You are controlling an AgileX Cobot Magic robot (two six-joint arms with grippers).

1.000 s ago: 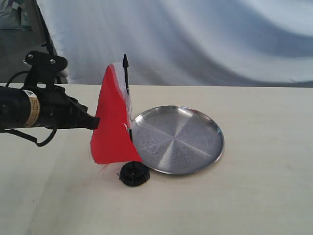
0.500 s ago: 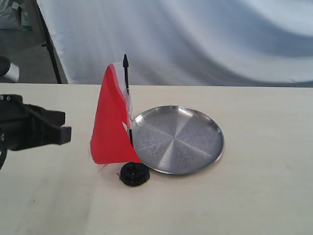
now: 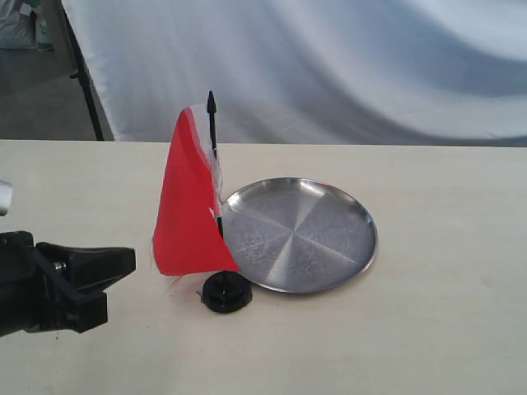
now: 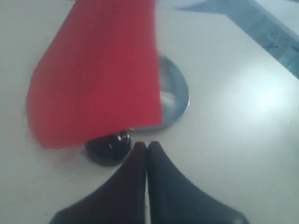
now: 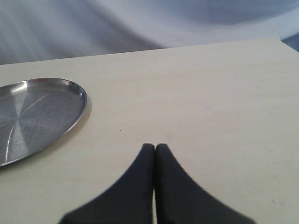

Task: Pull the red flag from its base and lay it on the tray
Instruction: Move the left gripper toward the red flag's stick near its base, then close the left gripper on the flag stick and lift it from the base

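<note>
Red flag [image 3: 188, 216] stands in its base [image 3: 225, 292]; left tool [image 4: 146, 146] pressed closed, empty.

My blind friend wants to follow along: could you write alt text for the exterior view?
A small red flag stands upright in a round black base on a pale table, beside the near left rim of a shiny silver tray. The left arm's black fingers point toward it from the lower left corner, touching nothing.
</note>
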